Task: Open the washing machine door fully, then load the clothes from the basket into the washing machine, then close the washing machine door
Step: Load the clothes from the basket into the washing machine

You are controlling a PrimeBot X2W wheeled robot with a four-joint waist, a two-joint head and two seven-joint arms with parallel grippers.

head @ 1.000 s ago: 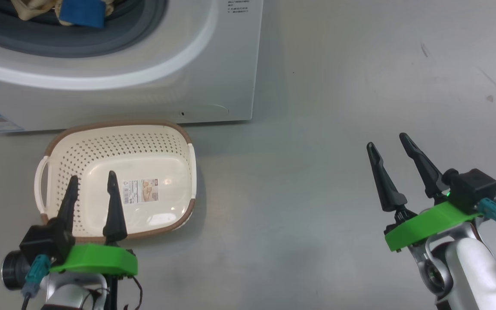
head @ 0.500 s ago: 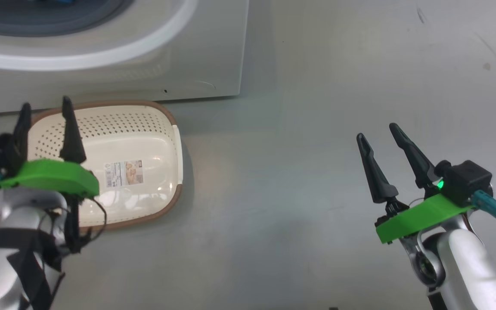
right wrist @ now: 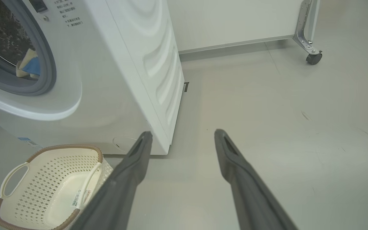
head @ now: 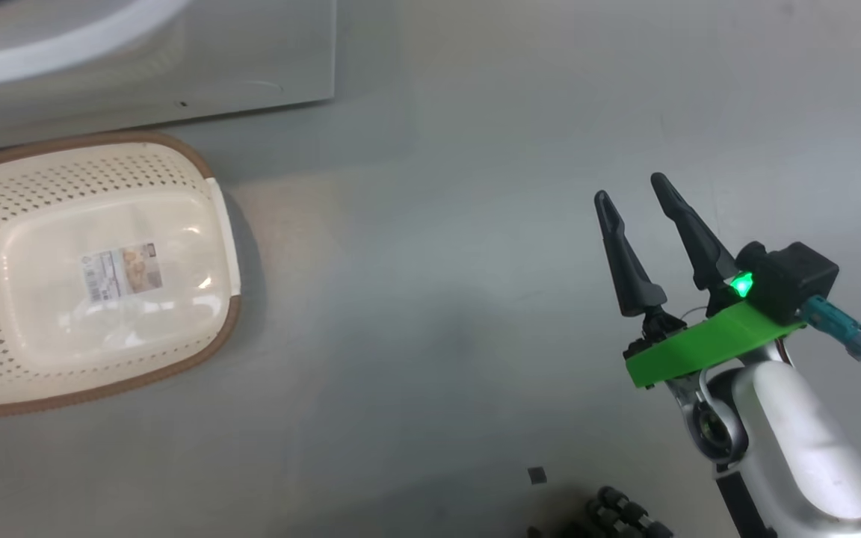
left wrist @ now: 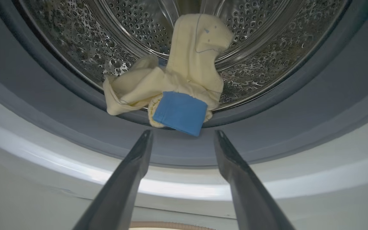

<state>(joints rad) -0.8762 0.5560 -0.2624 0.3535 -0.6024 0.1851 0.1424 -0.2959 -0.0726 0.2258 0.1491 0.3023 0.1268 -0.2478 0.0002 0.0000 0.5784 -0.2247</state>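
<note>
The cream basket stands empty on the floor in front of the white washing machine, a paper label on its base; the basket also appears in the right wrist view. Cream-yellow clothes with a bright blue cloth piece hang over the grey gasket at the mouth of the steel drum. My left gripper is open just below the blue piece, nothing between its fingers. My right gripper is open over bare floor to the right. The washing machine door is out of view.
A white panel on a metal caster bracket stands at the back right behind the washer. Open grey floor lies between the basket and my right arm. Dark parts of my base show at the bottom edge.
The head camera has swung right and down, so washer and basket slid left. My left gripper moved away from the basket and left the head view. The right gripper stays open.
</note>
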